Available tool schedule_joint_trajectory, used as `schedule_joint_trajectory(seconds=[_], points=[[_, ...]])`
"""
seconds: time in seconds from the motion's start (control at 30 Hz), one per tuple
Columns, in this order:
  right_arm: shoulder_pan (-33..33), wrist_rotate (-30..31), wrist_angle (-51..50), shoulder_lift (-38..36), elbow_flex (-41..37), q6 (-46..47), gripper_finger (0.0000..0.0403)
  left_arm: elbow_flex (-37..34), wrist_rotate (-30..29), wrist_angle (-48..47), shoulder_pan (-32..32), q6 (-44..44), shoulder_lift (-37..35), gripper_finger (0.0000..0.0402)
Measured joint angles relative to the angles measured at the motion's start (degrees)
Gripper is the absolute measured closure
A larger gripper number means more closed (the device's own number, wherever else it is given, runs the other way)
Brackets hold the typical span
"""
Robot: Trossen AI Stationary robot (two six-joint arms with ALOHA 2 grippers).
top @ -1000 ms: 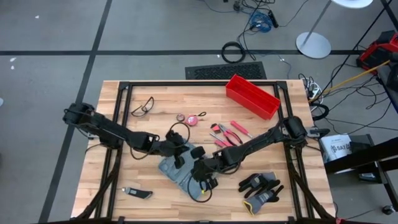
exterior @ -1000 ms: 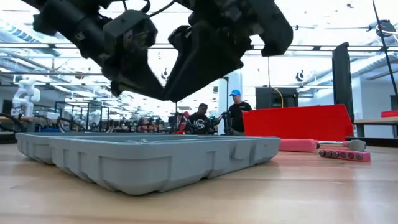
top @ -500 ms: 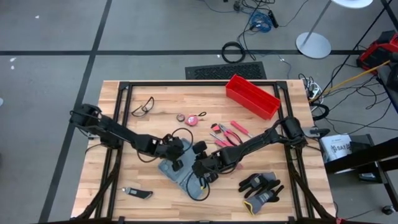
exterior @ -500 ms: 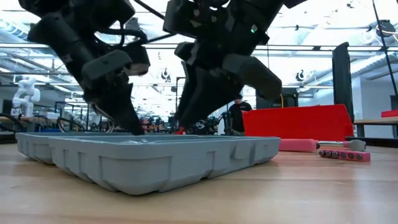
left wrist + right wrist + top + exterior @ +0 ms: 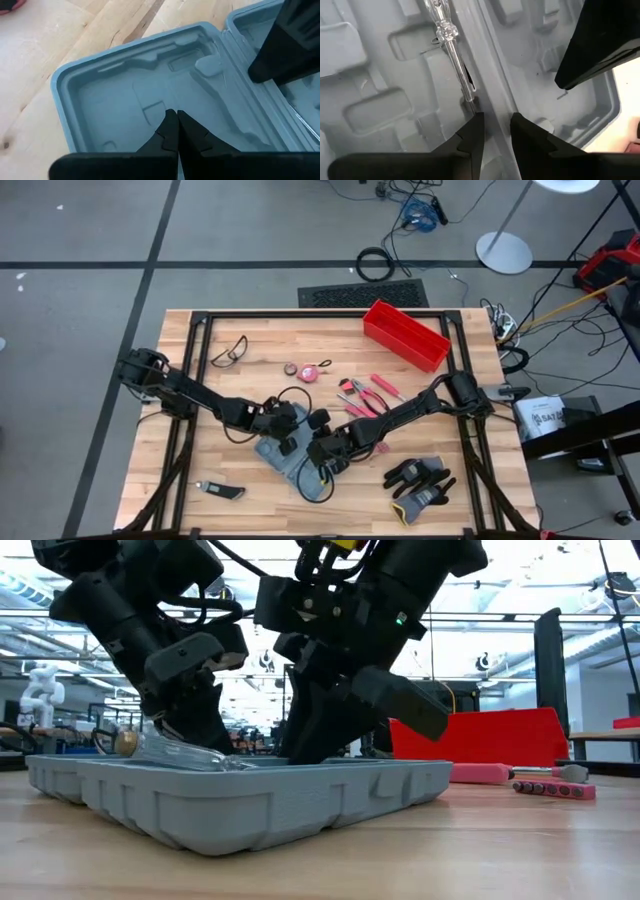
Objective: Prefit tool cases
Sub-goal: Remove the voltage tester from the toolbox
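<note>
The grey-blue tool case (image 5: 268,448) lies open and flat on the wooden table, moulded slots up (image 5: 115,95). A clear-handled screwdriver (image 5: 447,31) lies inside it beside the hinge ridge, its handle (image 5: 180,752) showing over the rim. My left gripper (image 5: 172,125) is shut and points down into one half of the case (image 5: 290,437). My right gripper (image 5: 495,127) is open by a narrow gap, its fingers either side of the hinge ridge (image 5: 325,455), at the end of the screwdriver's shaft. My left gripper points its shut fingertips (image 5: 170,120) down from above at the moulded floor of one case half; I cannot tell whether they touch it. My right gripper stands from above over the hinge ridge; the screwdriver's shaft end (image 5: 470,102) runs up to one finger (image 5: 472,125), and I cannot tell whether they touch.
A red bin (image 5: 405,335) stands near the far right edge. Pink-handled tools (image 5: 365,395) lie right of the case, black gloves (image 5: 420,485) near the right front, safety glasses (image 5: 230,352) far left, a knife (image 5: 222,492) near left.
Both grippers have come down from above the case into it. The left one has moved slightly toward the table's near edge, the right one slightly toward the far edge. The clear screwdriver now shows lying in the case in the low view, where it did not show before.
</note>
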Motion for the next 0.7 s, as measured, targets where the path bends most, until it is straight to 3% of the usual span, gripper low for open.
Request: schedule_joint_trajectory(seconds=[0.27, 0.43, 0.7], points=[[0.0, -3.5, 4.9, 1.3, 0.0, -0.1, 0.0314, -0.1, 0.0, 0.9, 0.0, 0.0, 1.1, 0.04], [0.1, -0.4, 5.8, 2.5, 0.1, 1.8, 0.0314, -0.1, 0.3, 1.1, 0.0, 0.2, 1.1, 0.04], [0.0, 1.9, 5.4, 1.5, -0.2, 1.3, 0.0314, -0.2, 7.4, -2.8, -0.1, 1.5, -5.7, 0.04]])
